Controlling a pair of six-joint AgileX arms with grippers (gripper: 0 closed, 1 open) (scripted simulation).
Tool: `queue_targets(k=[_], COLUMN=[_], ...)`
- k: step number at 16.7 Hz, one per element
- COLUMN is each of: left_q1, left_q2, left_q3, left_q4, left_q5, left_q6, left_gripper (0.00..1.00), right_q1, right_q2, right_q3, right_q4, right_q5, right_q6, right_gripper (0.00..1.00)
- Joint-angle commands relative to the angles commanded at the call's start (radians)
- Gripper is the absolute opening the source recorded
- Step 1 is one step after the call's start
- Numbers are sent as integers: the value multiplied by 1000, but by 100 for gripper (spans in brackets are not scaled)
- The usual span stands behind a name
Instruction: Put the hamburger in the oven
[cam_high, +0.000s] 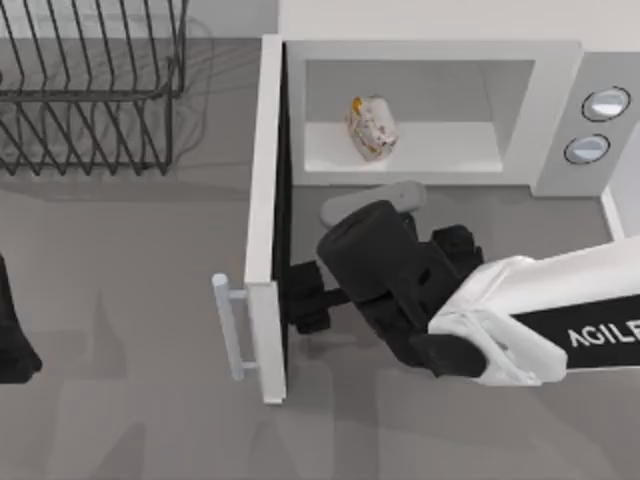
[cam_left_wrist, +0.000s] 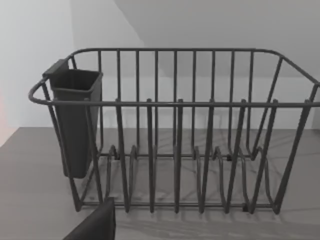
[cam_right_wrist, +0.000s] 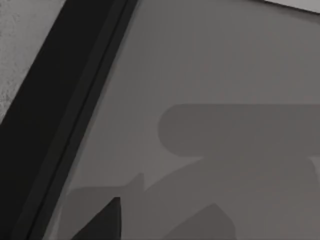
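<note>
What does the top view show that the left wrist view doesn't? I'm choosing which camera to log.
Top view alone: the oven with its door swung open, the hamburger inside, and the right gripper against the door's inner face; the left arm is parked at the table's left edge. Left wrist view alone: the dark cup clipped on the rack. Both: the rack and the table.

The right gripper (cam_high: 300, 297) pressed so close to the inner face of the oven (cam_high: 430, 55) door (cam_high: 266, 200) that its fingers could not be told open or shut. The right arm (cam_high: 540, 320) ran off the top view's right edge. The left arm (cam_high: 12, 335) showed as a dark sliver, cut by the left edge. The dish rack (cam_high: 90, 90) was cropped at the top and left. The oven's right side, past the knobs (cam_high: 597, 125), was cut off.
</note>
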Motion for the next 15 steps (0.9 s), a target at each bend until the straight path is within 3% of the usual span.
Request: queue_targets(k=[7, 15], left_q1=[0, 0], left_q2=[0, 0], left_q3=[0, 0], left_q4=[0, 0], left_q5=[0, 0], left_q6=[0, 0], left_gripper=[100, 100], right_q1=[-14, -27], right_q2=[-76, -160], right_q3=[24, 83], right_q4=[-165, -177], right_q5=[3, 62], right_q6=[-24, -58], right_gripper=[100, 100])
